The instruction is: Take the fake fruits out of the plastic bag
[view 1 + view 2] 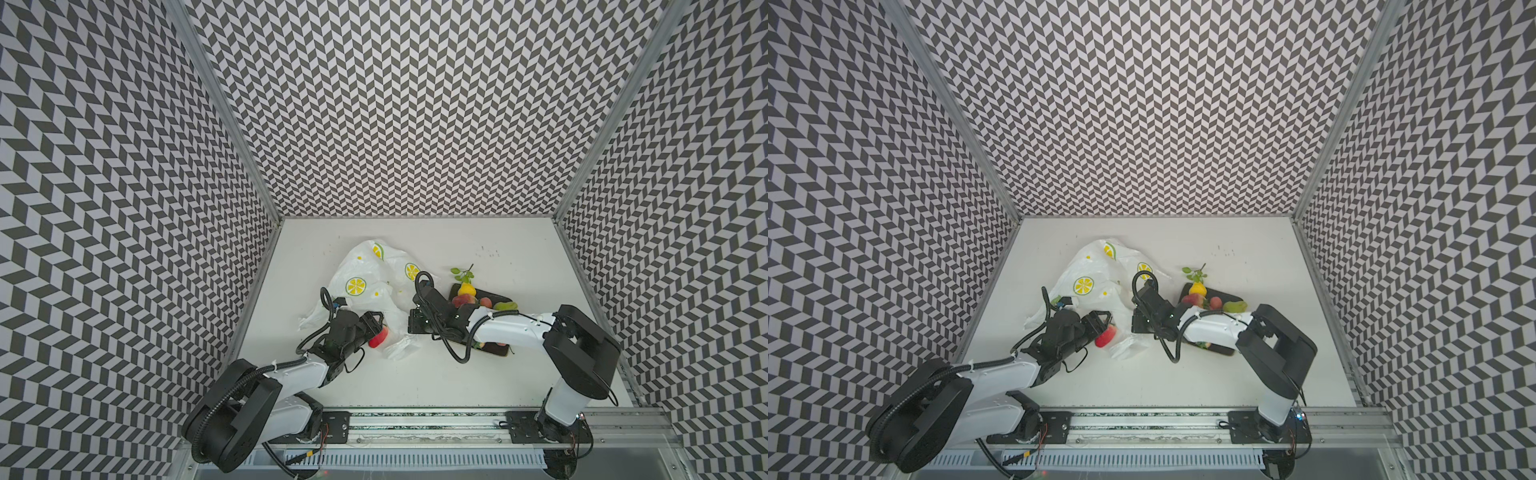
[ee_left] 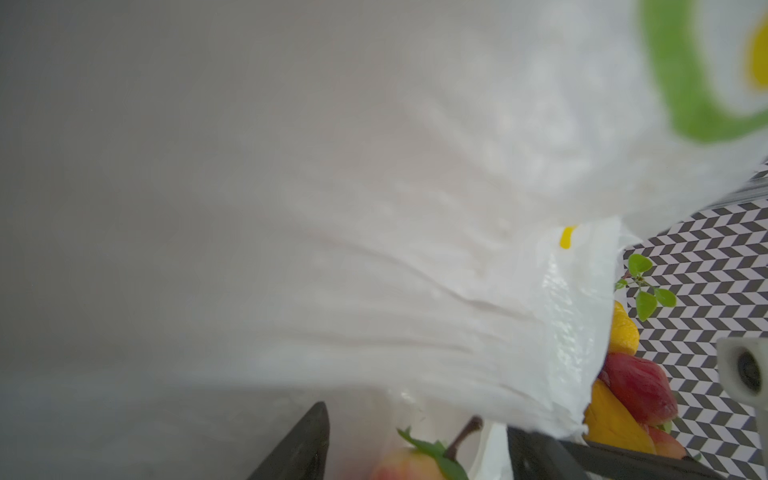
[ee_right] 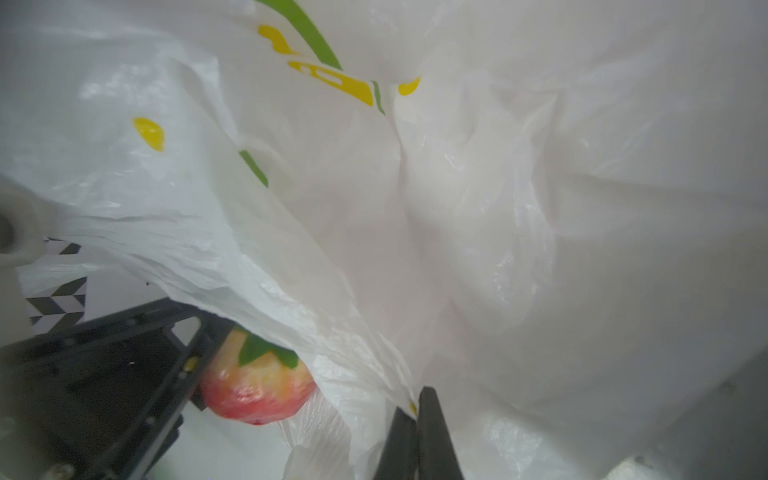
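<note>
white table [image 1: 457, 374] inside chevron walls [image 1: 415, 104]. left gripper [image 2: 415, 419] has its jaws spread, a red fruit [image 1: 379, 338] between them at the plastic bag [image 1: 365, 270] mouth. right gripper [image 3: 417, 415] pinches bag film. other fake fruits [image 1: 464, 300] lie on the dark plate [image 1: 496, 296].

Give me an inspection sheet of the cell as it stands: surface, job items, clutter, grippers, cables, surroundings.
Surface: white tabletop, a few dark specks near the back.
Job's things: plastic bag crumpled left of centre; red-and-yellow fake apple at its edge, partly under the film; lemon with leafy sprig, green fruit and red fruits on the dark plate.
Clutter: nothing seen.
Grippers: left gripper open, jaws either side of the apple; right gripper shut on the plastic bag's film.
Cables: black cable loops at both wrists.
Surroundings: chevron-patterned walls on three sides; metal rail in front.
</note>
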`<state>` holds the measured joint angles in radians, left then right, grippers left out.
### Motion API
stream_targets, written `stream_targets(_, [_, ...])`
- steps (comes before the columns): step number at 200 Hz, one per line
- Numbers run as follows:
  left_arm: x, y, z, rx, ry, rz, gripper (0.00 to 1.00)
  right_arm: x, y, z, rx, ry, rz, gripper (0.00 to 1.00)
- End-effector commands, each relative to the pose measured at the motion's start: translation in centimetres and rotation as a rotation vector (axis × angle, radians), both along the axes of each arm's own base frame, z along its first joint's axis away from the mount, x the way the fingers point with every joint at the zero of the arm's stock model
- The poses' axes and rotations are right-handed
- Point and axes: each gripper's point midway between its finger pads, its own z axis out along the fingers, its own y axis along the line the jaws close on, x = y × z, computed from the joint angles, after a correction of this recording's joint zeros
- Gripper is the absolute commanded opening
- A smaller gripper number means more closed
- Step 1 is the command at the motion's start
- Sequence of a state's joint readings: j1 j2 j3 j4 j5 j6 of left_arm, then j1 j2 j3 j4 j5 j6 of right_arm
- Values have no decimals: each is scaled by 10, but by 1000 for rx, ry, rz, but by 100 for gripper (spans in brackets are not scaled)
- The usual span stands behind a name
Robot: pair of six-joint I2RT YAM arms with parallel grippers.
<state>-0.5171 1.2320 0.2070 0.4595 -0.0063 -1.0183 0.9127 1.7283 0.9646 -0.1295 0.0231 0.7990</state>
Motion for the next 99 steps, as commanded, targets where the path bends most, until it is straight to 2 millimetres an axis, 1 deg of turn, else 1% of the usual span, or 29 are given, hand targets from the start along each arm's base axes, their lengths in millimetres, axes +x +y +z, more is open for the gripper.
stream_targets(1, [-1,2,1,3,-9,4,69,8,3,14,46,-58,6,0])
stream_targets(17, [-3,0,-2,-1,3,-10,69,8,5,14,48,-56,14,0])
stream_targets(38, [-9,-5,-4,-14,11,-40,70,9,7,17,54,-60,20,0])
stream_targets(56, [-16,-7,-5,-10,8,-69,75,8,9,18,59,-60,30,0])
stream_targets(82, [-20,-8,-5,21,3,-104,82,8,12,18,66,-56,41,0])
stream_targets(99, [-21,-8,-9,56,23,-117,83,7,15,21,77,-58,49,0])
